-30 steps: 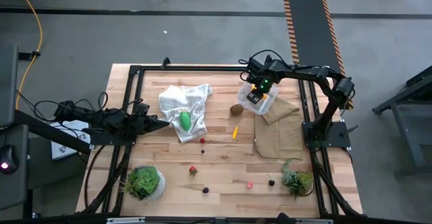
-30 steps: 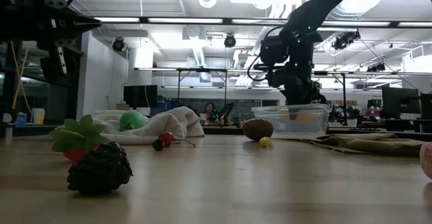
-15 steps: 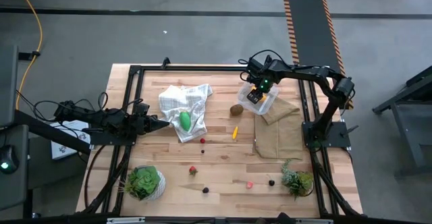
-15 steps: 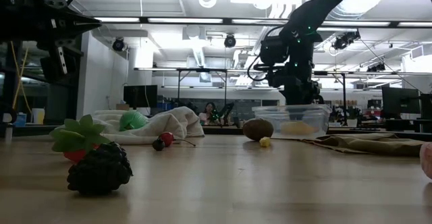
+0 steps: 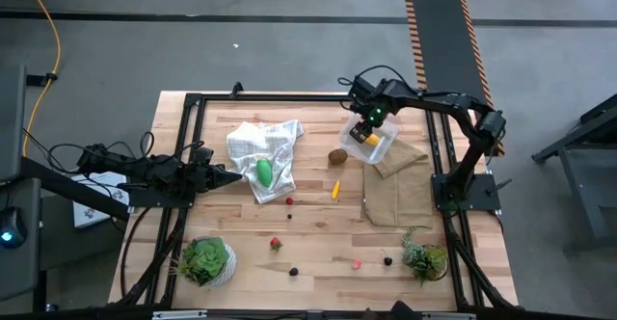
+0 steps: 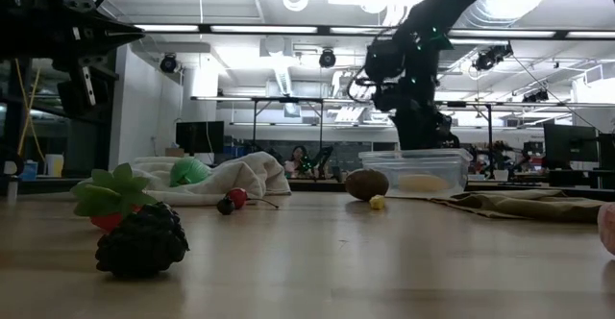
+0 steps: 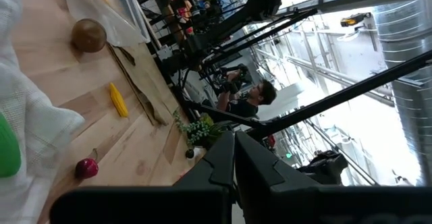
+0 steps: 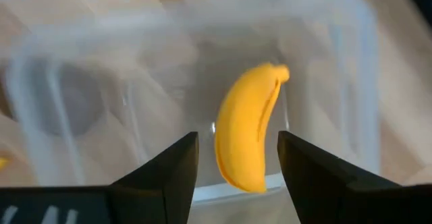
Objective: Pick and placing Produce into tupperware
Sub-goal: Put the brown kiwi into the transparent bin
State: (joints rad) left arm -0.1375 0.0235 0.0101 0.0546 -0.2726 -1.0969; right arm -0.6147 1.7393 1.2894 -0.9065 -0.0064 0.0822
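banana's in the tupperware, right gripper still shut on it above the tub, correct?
Not quite. The banana lies in the tupperware, but the right gripper is open above it, holding nothing. The right wrist view shows the banana lying free between the spread fingers.

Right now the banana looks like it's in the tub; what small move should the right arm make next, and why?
Probably lift the right gripper clear and swing toward the kiwi. The banana lies loose inside the tupperware, with the jaws open and off it, so this piece is done. The kiwi sits on the table beside the tupperware, the nearest produce left outside. The left gripper waits, shut, by the white cloth.
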